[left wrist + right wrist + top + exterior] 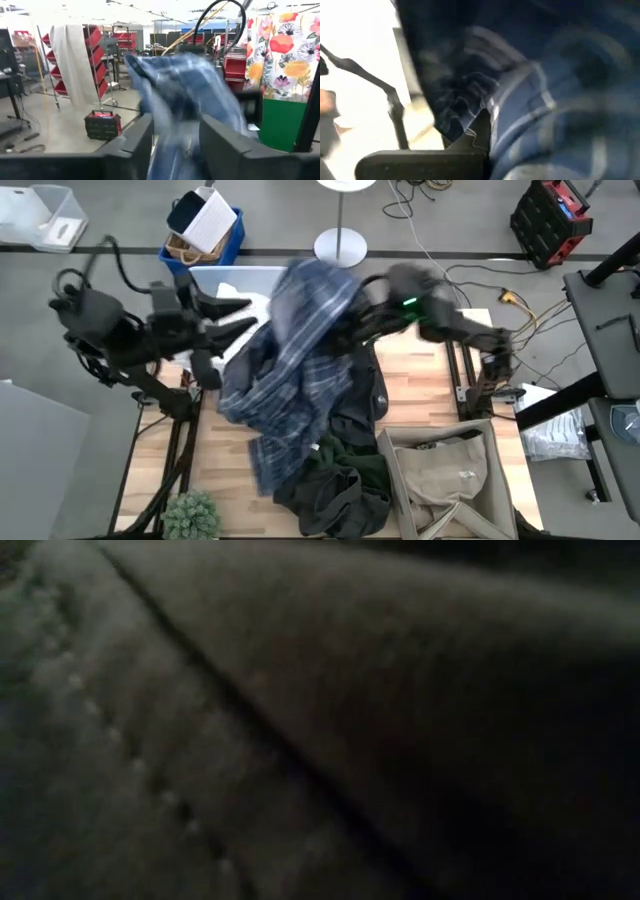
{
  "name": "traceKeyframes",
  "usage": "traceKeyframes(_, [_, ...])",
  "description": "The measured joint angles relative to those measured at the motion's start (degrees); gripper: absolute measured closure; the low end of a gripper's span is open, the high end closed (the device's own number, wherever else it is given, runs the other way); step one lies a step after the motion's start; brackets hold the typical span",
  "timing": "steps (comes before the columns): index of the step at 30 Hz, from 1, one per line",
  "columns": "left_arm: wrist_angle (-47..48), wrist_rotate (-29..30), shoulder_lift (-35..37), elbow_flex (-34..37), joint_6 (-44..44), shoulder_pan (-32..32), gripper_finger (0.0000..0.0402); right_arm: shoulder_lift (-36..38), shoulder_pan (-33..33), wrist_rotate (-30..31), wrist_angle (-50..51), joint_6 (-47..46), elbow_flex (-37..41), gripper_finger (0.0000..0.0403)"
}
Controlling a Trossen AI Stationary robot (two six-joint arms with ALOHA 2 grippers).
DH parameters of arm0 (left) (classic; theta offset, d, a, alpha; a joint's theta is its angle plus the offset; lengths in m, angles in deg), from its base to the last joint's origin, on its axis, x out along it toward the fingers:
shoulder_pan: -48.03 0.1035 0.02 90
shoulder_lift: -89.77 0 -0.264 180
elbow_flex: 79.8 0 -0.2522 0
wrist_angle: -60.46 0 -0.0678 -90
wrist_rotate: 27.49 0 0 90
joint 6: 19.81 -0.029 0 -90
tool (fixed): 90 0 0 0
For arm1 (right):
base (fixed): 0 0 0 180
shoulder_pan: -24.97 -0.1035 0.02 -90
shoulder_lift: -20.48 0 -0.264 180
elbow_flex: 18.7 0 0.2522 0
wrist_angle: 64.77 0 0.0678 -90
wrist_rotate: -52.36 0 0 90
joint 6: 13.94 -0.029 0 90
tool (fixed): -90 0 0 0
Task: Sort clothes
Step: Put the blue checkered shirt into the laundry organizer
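Note:
A blue-and-white plaid garment (pixel 300 350) is lifted above the table's middle. Its lower part drapes onto a pile of dark green and black clothes (pixel 340 470). My right gripper (pixel 352 308) is at the garment's upper far edge, shut on it and mostly hidden by the cloth. My left gripper (pixel 232 318) is open at the garment's left side. In the left wrist view the plaid cloth (pixel 185 100) hangs beyond its two fingers. Dark fabric with a stitched seam (pixel 200 740) fills the low view. My left gripper's fingers (pixel 130 145) stand short of the hanging plaid cloth; they do not touch it. My right gripper holds the plaid garment at a bunched part (pixel 470 107) near its upper end. One finger (pixel 481 131) shows against the cloth. The garment hangs below, its lower end on the pile.
A white bin with white cloth (pixel 228 280) stands at the far left of the table. A beige fabric bin with a beige garment (pixel 450 475) stands at the near right. A small green plant (pixel 190 515) is at the near left. A blue box (pixel 205 235) stands beyond the table.

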Motion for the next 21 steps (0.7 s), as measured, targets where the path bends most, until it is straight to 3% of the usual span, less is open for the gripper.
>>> traceKeyframes(7, [-1.16, 2.96, 3.81, 0.04, -7.08, 0.0, 0.0189, 8.86, 0.89, -4.47, -0.14, -14.12, -0.14, 0.0394])
traceKeyframes(11, [-2.43, 7.22, 5.37, 0.04, -12.14, 0.0, 0.0177, 12.67, 1.37, -13.46, -5.34, -27.89, -0.14, 0.0394])
traceKeyframes(16, [-4.5, 12.11, 6.85, 0.04, -17.71, 0.0, 0.0175, 15.76, 0.2, -24.49, -16.65, -38.78, -0.18, 0.0394])
traceKeyframes(19, [-5.28, 14.03, 7.44, 0.04, -19.09, 0.04, 0.0175, 18.56, 0.27, -33.93, -13.04, -42.76, -0.2, 0.0394])
traceKeyframes(21, [-5.45, 14.69, 7.65, 0.04, -19.15, 0.11, 0.0175, 20.8, 0.29, -36.68, -3.32, -42.41, -0.26, 0.0394])
